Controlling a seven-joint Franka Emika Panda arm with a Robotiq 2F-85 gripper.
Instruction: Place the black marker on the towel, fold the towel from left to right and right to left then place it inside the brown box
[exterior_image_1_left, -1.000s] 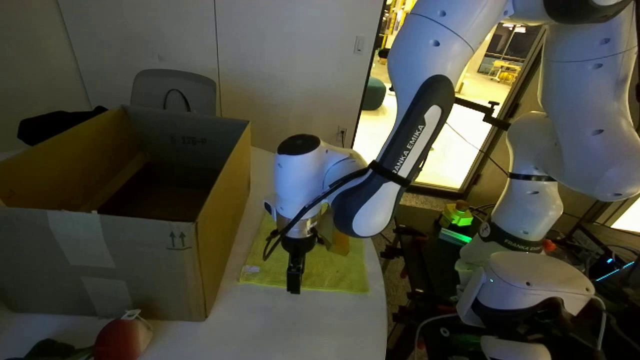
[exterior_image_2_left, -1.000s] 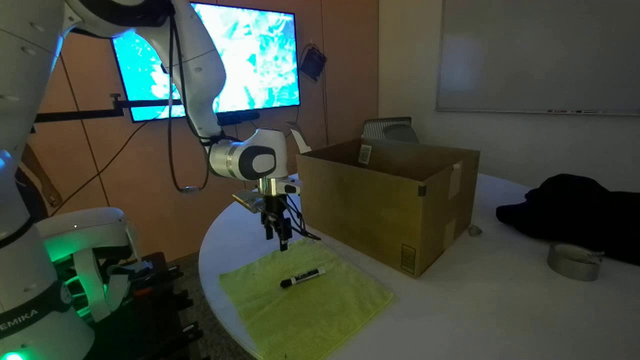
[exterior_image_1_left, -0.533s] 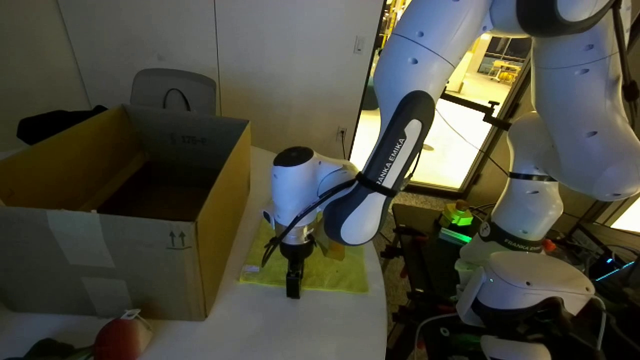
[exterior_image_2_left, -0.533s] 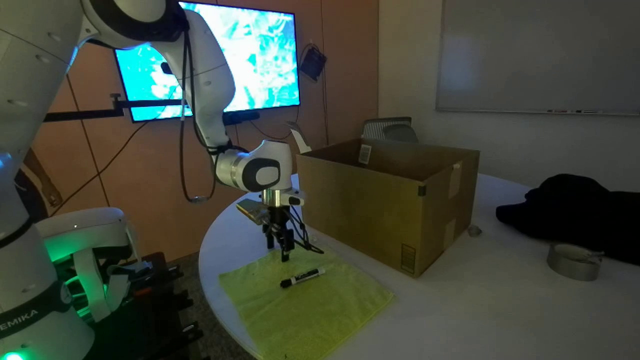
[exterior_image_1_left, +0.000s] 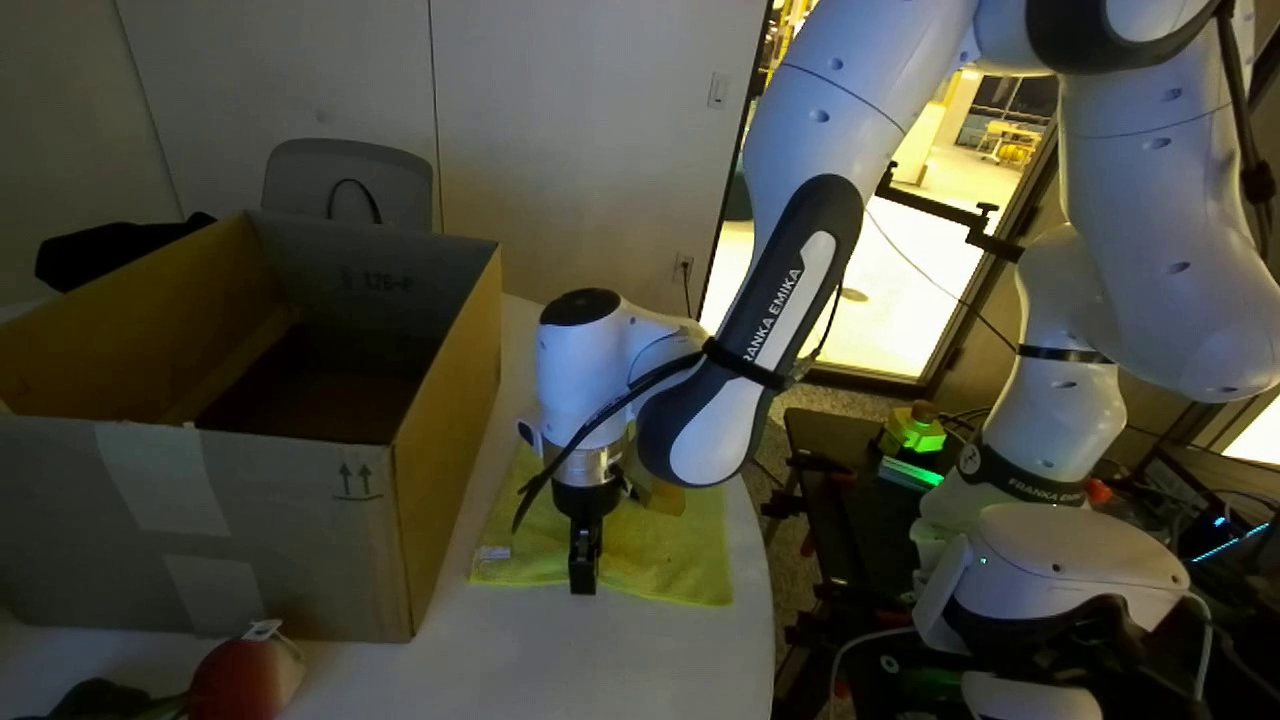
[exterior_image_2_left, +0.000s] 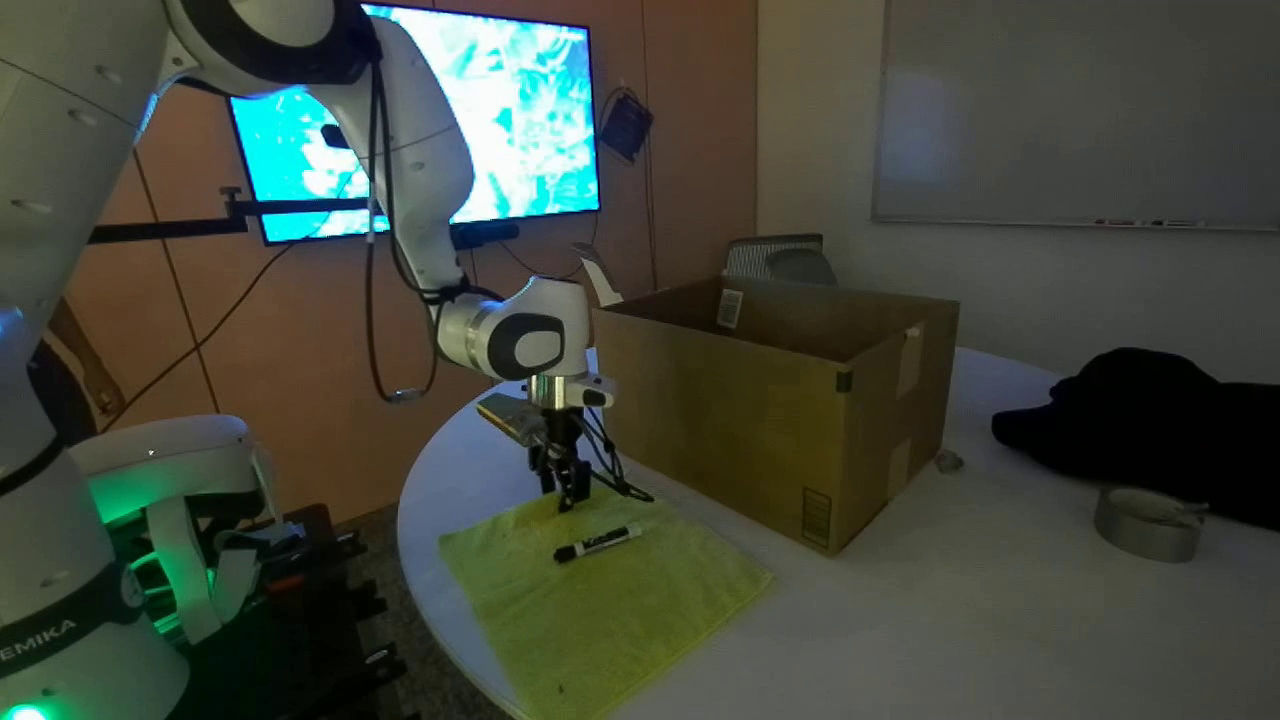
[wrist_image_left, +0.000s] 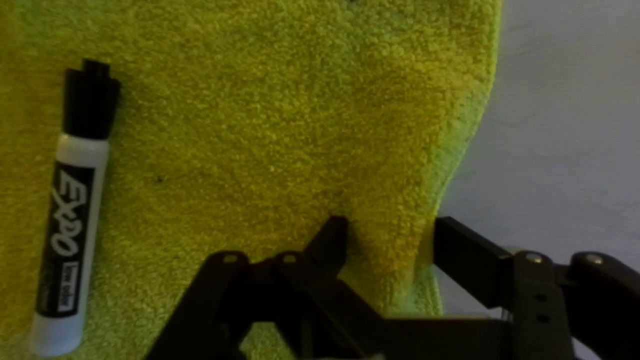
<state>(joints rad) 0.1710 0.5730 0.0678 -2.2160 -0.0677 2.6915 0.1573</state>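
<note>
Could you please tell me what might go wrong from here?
The Expo marker lies loose on the yellow-green towel, so it may roll off during folding. The gripper has its jaws apart with the towel's edge between them; that edge could slip out as they close.

The jaws stand apart at an edge of the towel (wrist_image_left: 240, 125), a stretch of it between them. In the wrist view the marker (wrist_image_left: 72, 210) lies on the towel, left of the jaws, with surface (wrist_image_left: 565, 125) to their right. In an exterior view the marker lies before the jaws; the box (exterior_image_2_left: 720, 430) stands near, right of them, on the surface. Farther right are a roll (exterior_image_2_left: 1147, 540) and, behind it, a heap (exterior_image_2_left: 1150, 430); a screen (exterior_image_2_left: 520, 120) is up behind the jaws. In an exterior view a chair (exterior_image_1_left: 350, 180) stands behind the box, left of the jaws, and a rounded thing (exterior_image_1_left: 235, 682) before it.
</note>
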